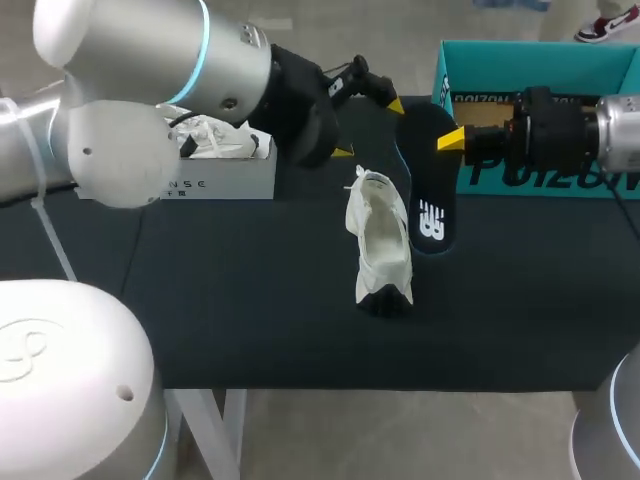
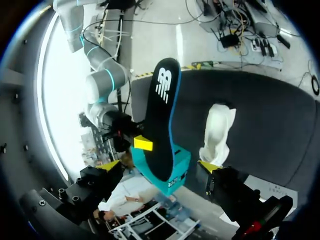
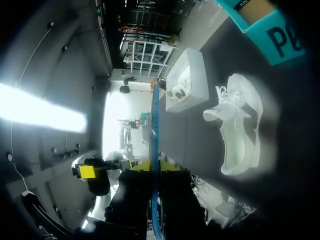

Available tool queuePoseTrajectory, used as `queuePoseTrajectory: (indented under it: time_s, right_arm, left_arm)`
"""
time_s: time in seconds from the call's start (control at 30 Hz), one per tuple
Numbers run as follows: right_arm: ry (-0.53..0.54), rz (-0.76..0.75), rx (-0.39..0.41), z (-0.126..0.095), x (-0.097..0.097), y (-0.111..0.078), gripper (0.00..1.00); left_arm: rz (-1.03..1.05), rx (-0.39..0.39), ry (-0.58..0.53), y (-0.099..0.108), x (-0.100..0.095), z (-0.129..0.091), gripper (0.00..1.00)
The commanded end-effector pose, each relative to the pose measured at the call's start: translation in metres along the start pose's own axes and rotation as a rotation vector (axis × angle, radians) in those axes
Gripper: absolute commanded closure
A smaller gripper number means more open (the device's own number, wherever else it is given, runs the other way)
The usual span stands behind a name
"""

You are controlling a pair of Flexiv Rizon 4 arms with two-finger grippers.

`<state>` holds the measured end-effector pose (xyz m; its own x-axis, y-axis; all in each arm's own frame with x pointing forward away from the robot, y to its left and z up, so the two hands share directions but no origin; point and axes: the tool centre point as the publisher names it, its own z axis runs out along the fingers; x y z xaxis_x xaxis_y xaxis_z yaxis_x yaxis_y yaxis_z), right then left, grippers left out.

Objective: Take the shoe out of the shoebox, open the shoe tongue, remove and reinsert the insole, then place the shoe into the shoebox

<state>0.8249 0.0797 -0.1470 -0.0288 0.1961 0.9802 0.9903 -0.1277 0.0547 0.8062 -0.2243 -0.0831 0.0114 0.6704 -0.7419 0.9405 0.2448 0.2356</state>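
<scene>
Left arm (image 1: 150,60): from where I stand, its job now is to steady the shoe before anything goes back in. It bends in over the far side of the table (image 1: 250,300), and the left gripper (image 2: 160,166) has its jaws spread wide, holding nothing.
Right arm (image 1: 610,130): best kept slow and level. It reaches in flat from the side, with the right gripper (image 3: 155,164) clamped on the insole.
Shoebox (image 1: 540,65): white and open, behind the left jaws with another shoe inside; not needed until the last step.
Teal box: behind the right jaws; leave it alone.
Shoe (image 1: 381,240): on the table, below and ahead of both sets of jaws, opening upward. The tongue looks as if it wants holding back so the mouth stays wide.
Insole (image 1: 430,185): out of the shoe, pinched near one end between the right jaws, its logo end hanging free just beside the shoe. It sits ahead of the left jaws' gap, not touching them as far as I can see. I'd feed it in toe first and flat; if the logo end is the heel, that calls for a change of grip.
</scene>
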Motion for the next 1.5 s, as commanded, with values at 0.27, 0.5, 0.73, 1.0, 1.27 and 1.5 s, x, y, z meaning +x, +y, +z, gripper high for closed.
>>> queuePoseTrajectory:
  time_s: [0.27,0.5,0.73,1.0,1.27,1.5]
  right_arm:
    - [-0.079,0.002,0.044,0.020,-0.013,0.001,1.00]
    - [-0.089,0.009,0.036,0.021,-0.019,-0.001,1.00]
    - [-0.094,0.008,0.047,0.027,-0.022,0.001,1.00]
    - [-0.113,-0.022,0.034,0.030,-0.021,0.003,1.00]
    - [0.098,0.001,-0.051,0.024,-0.017,0.006,1.00]
    - [0.090,0.001,-0.025,0.027,-0.012,0.007,1.00]
  left_arm:
    - [0.100,0.277,0.475,0.010,-0.026,-0.001,0.00]
    - [0.101,0.343,0.606,0.017,-0.036,-0.001,0.00]
    - [0.151,0.356,0.611,0.015,-0.041,-0.002,0.00]
    - [0.129,0.329,0.596,0.016,-0.039,0.003,0.00]
    - [0.133,0.265,0.528,0.038,-0.050,0.009,0.00]
    - [0.199,0.293,0.593,0.049,-0.058,0.018,0.00]
